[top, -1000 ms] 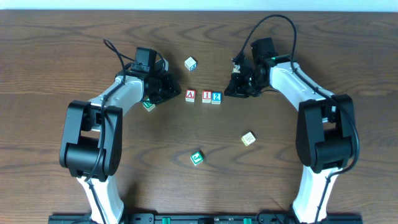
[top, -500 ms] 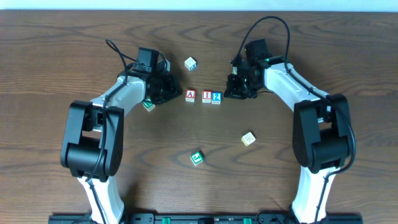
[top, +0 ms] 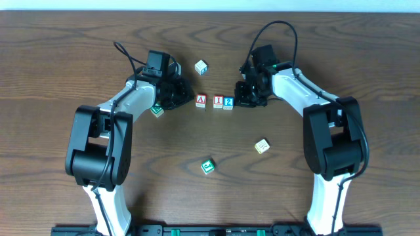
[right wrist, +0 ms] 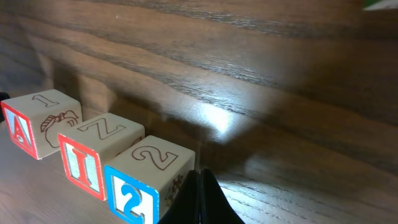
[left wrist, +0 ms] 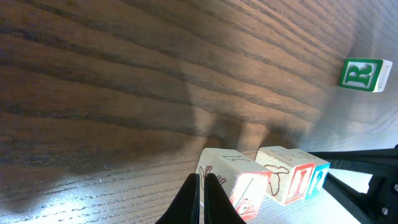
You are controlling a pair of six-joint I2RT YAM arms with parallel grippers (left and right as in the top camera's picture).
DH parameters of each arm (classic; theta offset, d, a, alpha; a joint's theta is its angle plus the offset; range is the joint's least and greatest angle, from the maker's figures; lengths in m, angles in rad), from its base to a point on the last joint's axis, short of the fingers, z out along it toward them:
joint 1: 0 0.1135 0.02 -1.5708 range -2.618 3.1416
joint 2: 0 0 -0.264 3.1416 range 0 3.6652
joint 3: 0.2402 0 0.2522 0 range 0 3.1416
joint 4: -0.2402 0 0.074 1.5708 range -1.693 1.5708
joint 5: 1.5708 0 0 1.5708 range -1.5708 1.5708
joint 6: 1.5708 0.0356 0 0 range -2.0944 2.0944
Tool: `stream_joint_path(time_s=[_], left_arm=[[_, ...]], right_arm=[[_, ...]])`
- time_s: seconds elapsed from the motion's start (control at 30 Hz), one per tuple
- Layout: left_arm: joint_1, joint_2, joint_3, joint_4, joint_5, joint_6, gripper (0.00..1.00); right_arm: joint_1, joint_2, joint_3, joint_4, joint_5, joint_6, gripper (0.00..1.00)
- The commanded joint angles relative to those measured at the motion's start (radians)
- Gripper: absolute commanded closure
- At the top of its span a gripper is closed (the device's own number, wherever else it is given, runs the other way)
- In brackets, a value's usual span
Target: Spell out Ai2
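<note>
The block row [top: 217, 101] reading A, I, 2 stood on the table [top: 164, 144]. The left fingers [left wrist: 194, 198], pressed together, were at its 9 o'clock end; the right fingers [right wrist: 199, 200], also together, at 3 o'clock.

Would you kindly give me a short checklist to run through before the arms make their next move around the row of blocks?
1. Order reads A, I, 2: ok. The A block, I block and 2 block lie left to right in the overhead view.
2. Even spacing: not ok. The A block sits slightly apart; the other two look as if they touch.
3. Empty left gripper: ok, shut, beside the A block.
4. Empty right gripper: ok, shut, beside the 2 block.
5. Fingertips clear of the row: cannot tell.
6. Row free of spare blocks: ok.
</note>
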Motion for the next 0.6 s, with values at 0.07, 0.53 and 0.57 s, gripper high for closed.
stream_joint_path(time_s=[0.07,0.53,0.57], left_arm=[[-0.006,0.018,0.019,0.001,-0.026,-0.016,0.94],[-0.051,0.018,0.019,0.002,-0.059,-0.039,0.94],[-0.052,0.018,0.019,0.002,-0.059,-0.043,0.94]], right_arm=[[0.009,0.013,-0.007,0.008,0.005,0.014,0.99],[0.016,0.013,-0.007,0.012,0.003,0.014,0.99],[0.017,0.013,-0.007,0.012,0.003,0.014,0.99]])
